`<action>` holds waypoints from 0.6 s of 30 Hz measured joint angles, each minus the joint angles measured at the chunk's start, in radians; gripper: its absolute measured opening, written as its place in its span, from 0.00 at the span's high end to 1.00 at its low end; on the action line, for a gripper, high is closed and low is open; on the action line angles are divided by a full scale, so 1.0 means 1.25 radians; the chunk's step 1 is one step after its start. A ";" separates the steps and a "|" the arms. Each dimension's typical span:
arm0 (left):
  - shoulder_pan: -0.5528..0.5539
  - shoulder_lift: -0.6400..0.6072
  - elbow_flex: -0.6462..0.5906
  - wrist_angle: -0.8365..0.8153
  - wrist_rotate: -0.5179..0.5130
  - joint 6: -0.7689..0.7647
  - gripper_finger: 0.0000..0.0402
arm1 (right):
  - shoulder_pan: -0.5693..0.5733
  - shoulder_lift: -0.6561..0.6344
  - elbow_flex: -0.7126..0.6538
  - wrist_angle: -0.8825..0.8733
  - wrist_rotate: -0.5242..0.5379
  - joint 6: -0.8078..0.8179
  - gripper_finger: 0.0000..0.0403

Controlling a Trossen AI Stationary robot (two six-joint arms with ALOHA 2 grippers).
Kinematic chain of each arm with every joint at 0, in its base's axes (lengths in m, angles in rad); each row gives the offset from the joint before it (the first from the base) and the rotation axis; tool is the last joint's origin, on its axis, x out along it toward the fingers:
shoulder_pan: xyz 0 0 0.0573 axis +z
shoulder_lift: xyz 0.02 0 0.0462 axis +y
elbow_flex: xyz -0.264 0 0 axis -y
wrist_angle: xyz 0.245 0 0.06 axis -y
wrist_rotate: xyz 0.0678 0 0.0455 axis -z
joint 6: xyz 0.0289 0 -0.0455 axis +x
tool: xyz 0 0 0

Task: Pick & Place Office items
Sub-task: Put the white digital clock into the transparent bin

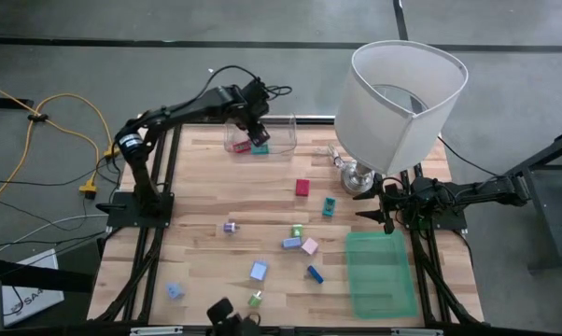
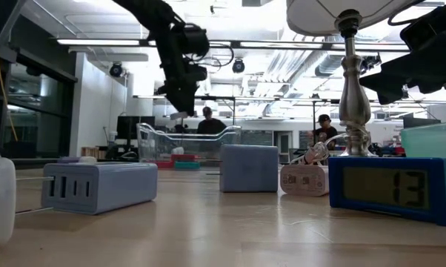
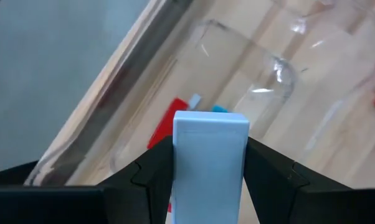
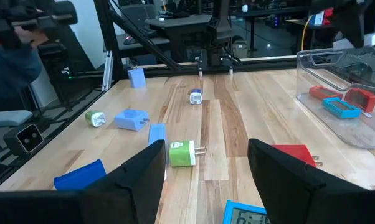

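Low view | blue clock (image 2: 391, 187) reads 13 | left end effector (image 3: 210, 168) grasping light-blue block (image 3: 210, 163)

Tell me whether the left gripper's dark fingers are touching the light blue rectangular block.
Touching. The left wrist view shows the left gripper with both fingers pressed against the sides of the light blue rectangular block, no gap showing.

We are in a robotics lab set in an open-plan office. Behind the wooden table (image 2: 223, 230) we see exposed ceiling ducts (image 2: 297, 63), long strip lights (image 2: 104, 42), rows of monitors (image 2: 130, 127) and two people seated at desks (image 2: 208, 122). At nine o'clock from the table, yellow cables (image 1: 52, 117) trail over grey carpet (image 1: 38, 205).
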 joint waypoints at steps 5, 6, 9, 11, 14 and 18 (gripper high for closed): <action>0.022 0.053 0.000 0.000 0.016 0.012 0.59 | 0.000 0.000 0.000 0.000 0.000 0.000 0.47; 0.026 0.065 0.000 0.001 0.023 0.018 0.59 | 0.000 0.000 0.000 0.000 0.000 0.000 0.47; 0.030 0.096 0.000 0.009 0.041 0.033 0.59 | 0.000 0.000 0.000 0.000 0.000 0.000 0.47; 0.032 0.115 0.000 0.020 0.061 0.045 0.59 | 0.000 0.000 0.000 0.000 0.000 0.000 0.47; 0.031 0.138 0.000 0.037 0.081 0.066 0.59 | 0.000 0.000 0.000 0.000 0.000 0.000 0.47; 0.024 0.161 0.000 0.053 0.087 0.081 0.59 | 0.000 0.000 0.000 0.000 0.000 0.000 0.47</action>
